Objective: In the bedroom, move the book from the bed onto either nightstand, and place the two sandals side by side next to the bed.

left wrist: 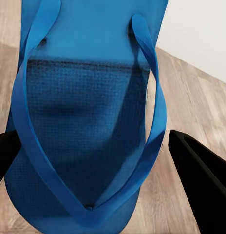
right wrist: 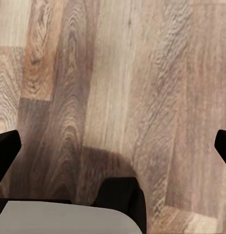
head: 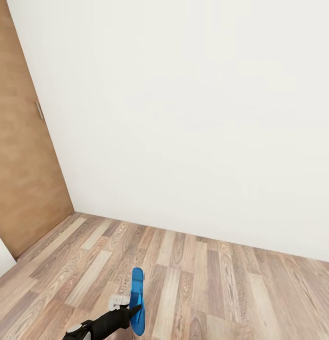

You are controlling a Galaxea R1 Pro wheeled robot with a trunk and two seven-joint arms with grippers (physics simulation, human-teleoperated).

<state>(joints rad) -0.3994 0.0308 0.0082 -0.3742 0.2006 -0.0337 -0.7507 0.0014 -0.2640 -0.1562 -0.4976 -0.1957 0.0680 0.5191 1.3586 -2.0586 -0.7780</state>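
The left gripper (head: 132,309) is pinching a blue sandal (head: 136,302) above the floor (head: 221,293); the right gripper (right wrist: 113,146) is hanging spread.

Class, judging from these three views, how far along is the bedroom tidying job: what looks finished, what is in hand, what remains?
Nothing visibly finished. In hand: the left gripper holds one blue sandal above the wood floor, facing a white wall beside a door. The right gripper is open over bare planks. Left: setting this sandal by the bed, then the second sandal and the book.
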